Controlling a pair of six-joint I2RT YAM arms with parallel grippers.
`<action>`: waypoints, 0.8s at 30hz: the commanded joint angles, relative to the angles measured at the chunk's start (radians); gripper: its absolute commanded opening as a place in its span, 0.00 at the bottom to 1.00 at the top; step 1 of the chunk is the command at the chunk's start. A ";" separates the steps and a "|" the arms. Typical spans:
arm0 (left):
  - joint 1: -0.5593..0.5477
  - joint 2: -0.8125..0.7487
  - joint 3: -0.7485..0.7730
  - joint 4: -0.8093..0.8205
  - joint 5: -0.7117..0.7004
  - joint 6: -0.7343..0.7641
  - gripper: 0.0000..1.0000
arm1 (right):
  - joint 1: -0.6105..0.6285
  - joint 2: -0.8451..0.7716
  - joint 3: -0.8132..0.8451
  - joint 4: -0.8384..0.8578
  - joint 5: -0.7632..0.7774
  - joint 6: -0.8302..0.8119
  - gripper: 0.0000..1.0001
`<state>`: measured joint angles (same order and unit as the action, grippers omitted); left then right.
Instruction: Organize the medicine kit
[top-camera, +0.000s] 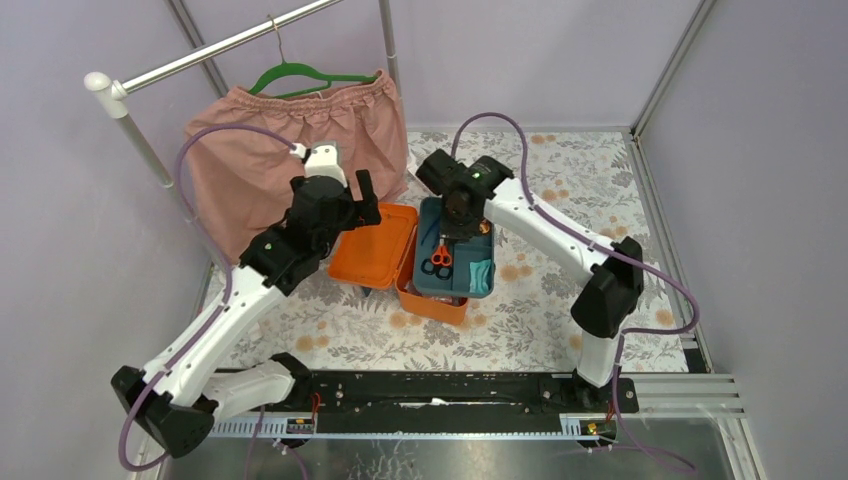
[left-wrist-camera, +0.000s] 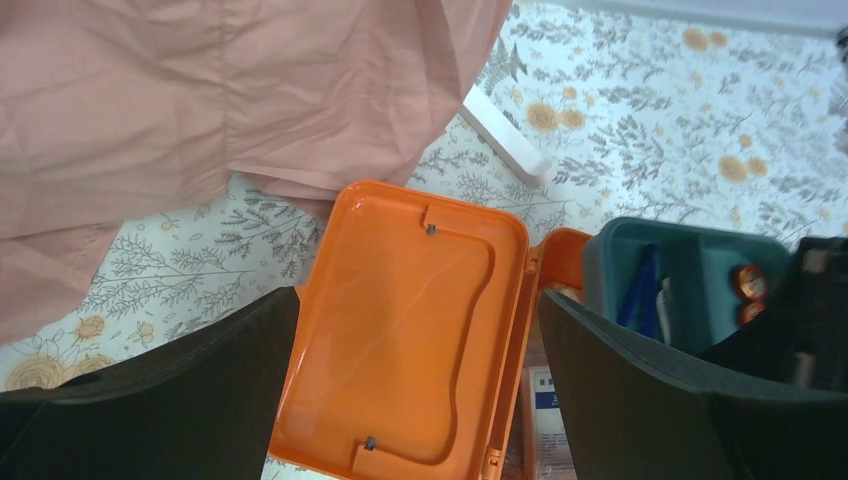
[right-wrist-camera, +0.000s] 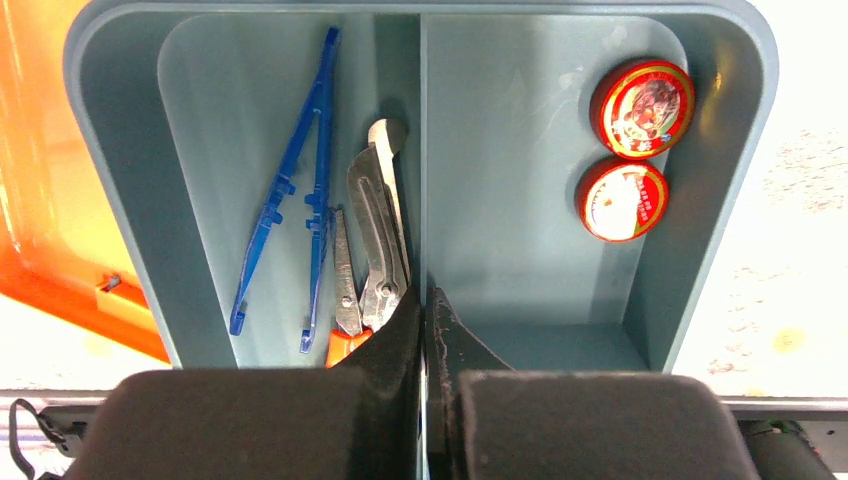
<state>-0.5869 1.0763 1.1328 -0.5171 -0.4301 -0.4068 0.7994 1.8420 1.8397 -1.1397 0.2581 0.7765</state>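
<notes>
Med kit lid (left-wrist-camera: 395, 390) under L gripper (left-wrist-camera: 418, 298) — jaws wide.

The tabletop (top-camera: 560, 320), covered in a grey-and-orange floral cloth, carries the orange plastic medicine kit (top-camera: 375, 250) near its middle, lid open to the left. A white rack foot (left-wrist-camera: 505, 130) rests far left.

- box (left-wrist-camera: 400, 320) is bright orange, and the tray (right-wrist-camera: 100, 150) is dark teal
- tweezers (right-wrist-camera: 321, 110) are blue, scissors (right-wrist-camera: 378, 240) silver with orange handles
- both little tins (right-wrist-camera: 642, 107) are red
- tablecloth (top-camera: 560, 170) is whitish with grey leaves and orange flowers
- skirt (top-camera: 260, 160) is dusty pink, hanger (top-camera: 300, 72) green
</notes>
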 joint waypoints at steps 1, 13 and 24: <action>0.009 -0.060 -0.014 0.019 -0.077 -0.035 0.99 | 0.052 0.020 0.080 -0.040 0.072 0.108 0.00; 0.005 -0.113 -0.025 0.014 -0.088 -0.052 0.99 | 0.103 0.108 0.184 -0.113 0.083 0.251 0.00; -0.054 -0.142 -0.029 0.016 -0.117 -0.044 0.99 | 0.101 0.218 0.261 -0.228 0.093 0.304 0.00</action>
<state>-0.6147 0.9535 1.1168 -0.5171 -0.5060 -0.4442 0.8967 2.0396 2.0422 -1.3075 0.3244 1.0286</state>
